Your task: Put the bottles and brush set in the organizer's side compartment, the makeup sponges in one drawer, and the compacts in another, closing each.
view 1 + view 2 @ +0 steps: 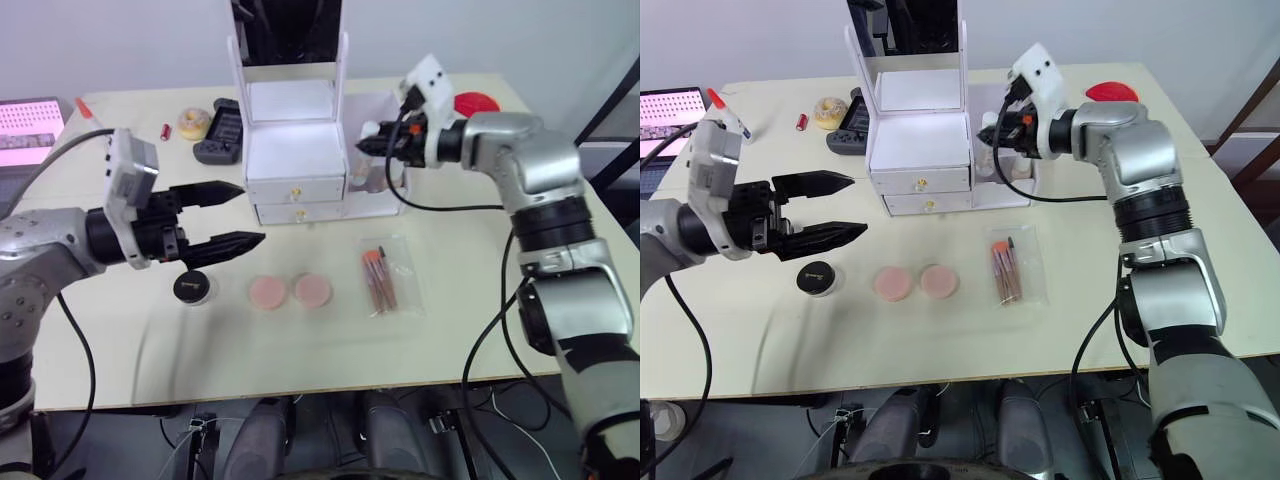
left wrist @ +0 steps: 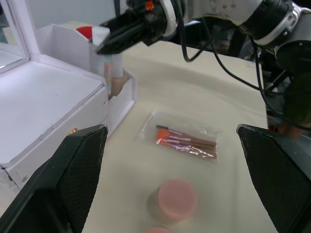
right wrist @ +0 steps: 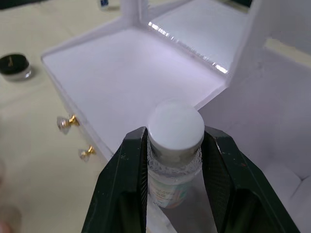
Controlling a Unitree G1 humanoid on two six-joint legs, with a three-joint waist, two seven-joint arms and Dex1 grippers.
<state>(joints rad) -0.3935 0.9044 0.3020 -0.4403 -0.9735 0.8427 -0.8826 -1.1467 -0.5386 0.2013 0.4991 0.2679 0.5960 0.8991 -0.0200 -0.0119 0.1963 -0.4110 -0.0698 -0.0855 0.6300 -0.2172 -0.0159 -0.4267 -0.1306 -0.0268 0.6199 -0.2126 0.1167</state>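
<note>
The white organizer (image 1: 295, 150) stands at the back centre of the table, both drawers (image 1: 295, 191) pushed in. My right gripper (image 1: 368, 143) is shut on a white-capped bottle (image 3: 175, 131), holding it upright just above the side compartment (image 1: 392, 200); something beige stands inside that bin. My left gripper (image 1: 252, 212) hangs open over the table, a little above one black compact (image 1: 191, 287). Two pink makeup sponges (image 1: 267, 292) lie side by side in front of the drawers. The brush set (image 1: 380, 280) lies in its clear sleeve to their right.
Behind the organizer's left side lie a yellowish ring roll (image 1: 193, 122), a black gadget (image 1: 220, 135) and a small red item (image 1: 166, 131). A pink-lit screen (image 1: 28, 130) sits at the far left edge. A red disc (image 1: 476, 102) lies at the back right.
</note>
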